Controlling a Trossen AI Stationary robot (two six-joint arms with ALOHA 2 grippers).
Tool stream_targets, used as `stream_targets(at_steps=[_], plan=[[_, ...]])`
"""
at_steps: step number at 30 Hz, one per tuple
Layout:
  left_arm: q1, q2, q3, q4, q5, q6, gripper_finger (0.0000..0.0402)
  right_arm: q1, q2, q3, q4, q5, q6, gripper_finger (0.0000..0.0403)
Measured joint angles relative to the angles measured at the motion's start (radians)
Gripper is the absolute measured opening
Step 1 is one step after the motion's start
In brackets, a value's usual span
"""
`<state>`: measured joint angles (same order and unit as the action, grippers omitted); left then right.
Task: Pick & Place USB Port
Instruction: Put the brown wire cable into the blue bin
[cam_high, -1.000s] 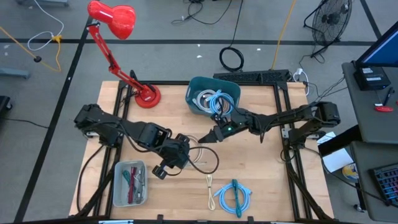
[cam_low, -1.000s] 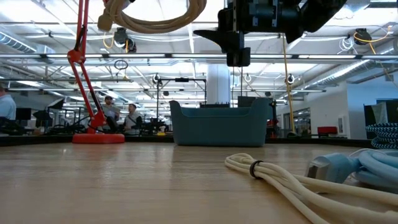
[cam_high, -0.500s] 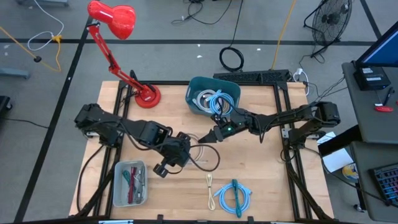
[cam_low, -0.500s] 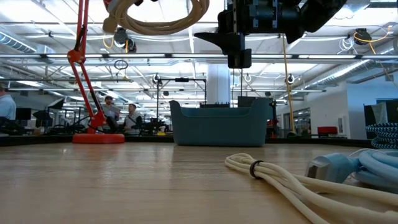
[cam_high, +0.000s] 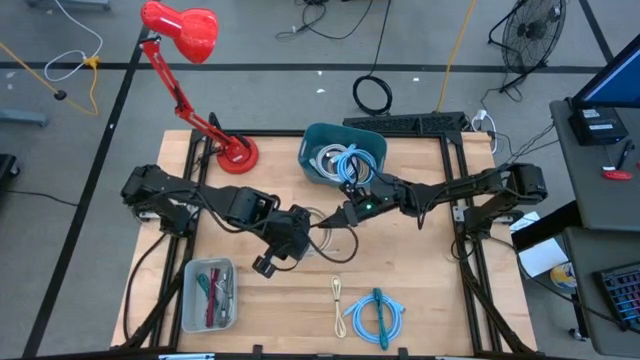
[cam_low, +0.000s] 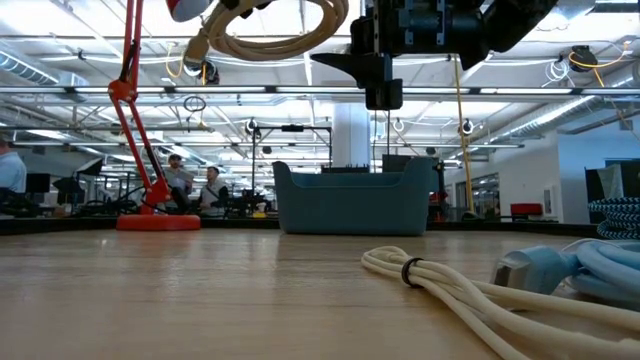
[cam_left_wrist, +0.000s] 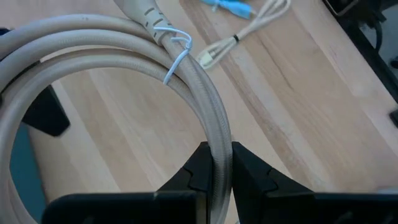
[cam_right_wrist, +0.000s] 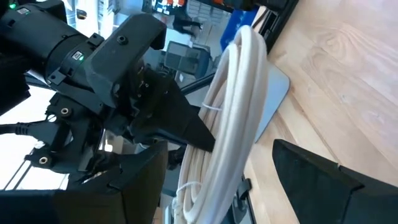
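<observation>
So right now the left gripper (cam_left_wrist: 216, 163) is clamped on a strand of the coiled cream cable (cam_left_wrist: 124, 59), holding it up in the air over the middle of the bench (cam_high: 430, 300), a bit toward the near edge. In the low view the coil (cam_low: 275, 30) hangs well clear of the wood.

The right gripper (cam_high: 338, 219) sits just beside it on the right-arm side, fingers spread wide with nothing in them. From its own wrist camera the coil (cam_right_wrist: 239, 106) stands edge-on, right between its two fingers, so it's clearly the arm lined up to take the cable next, I'd guess as a handover.

The coil's loop is roughly level and its flat face looks turned sideways to the right gripper; the long run of the bundle goes up-down in that view. I can't make out which way the plug end points from there, though the left wrist view shows a plug boot (cam_left_wrist: 140, 12) tied in with a thin twist tie (cam_left_wrist: 174, 53).

The teal bin (cam_high: 312, 140) by the far edge is probably where it ends up.
</observation>
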<state>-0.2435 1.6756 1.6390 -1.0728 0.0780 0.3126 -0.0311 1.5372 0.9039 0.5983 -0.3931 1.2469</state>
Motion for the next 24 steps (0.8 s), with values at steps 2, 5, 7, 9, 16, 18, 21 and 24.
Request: stream_targets(at_steps=[2, 5, 7, 9, 16, 18, 21, 24], plan=[[0.006, 0.000, 0.000, 0.017, 0.005, 0.000, 0.0035, 0.000, 0.000, 0.000, 0.003, 0.000, -0.002, 0.0281], [0.010, 0.000, 0.000, 0.027, 0.008, 0.000, 0.0035, 0.000, 0.000, 0.000, 0.002, 0.000, -0.003, 0.0281], [0.009, 0.000, 0.000, 0.017, 0.009, -0.001, 0.0035, 0.000, 0.000, 0.000, 0.002, 0.000, -0.003, 0.0278], [0.009, 0.000, 0.000, 0.015, 0.009, -0.001, 0.0035, 0.000, 0.000, 0.000, -0.002, 0.000, -0.003, 0.0267], [0.009, 0.000, 0.000, 0.016, 0.011, -0.002, 0.0035, 0.000, 0.000, 0.000, -0.005, 0.000, -0.016, 0.0160], [0.009, 0.000, 0.000, 0.016, 0.011, -0.003, 0.0035, 0.000, 0.000, 0.000, 0.006, 0.000, -0.020, 0.0125], [0.008, 0.000, 0.000, 0.017, 0.010, -0.008, 0.0035, 0.000, 0.000, -0.001, 0.025, 0.000, -0.021, 0.0081], [0.008, 0.000, 0.000, 0.016, 0.002, -0.037, 0.0035, 0.000, 0.000, -0.001, 0.034, 0.000, -0.022, 0.0045]])
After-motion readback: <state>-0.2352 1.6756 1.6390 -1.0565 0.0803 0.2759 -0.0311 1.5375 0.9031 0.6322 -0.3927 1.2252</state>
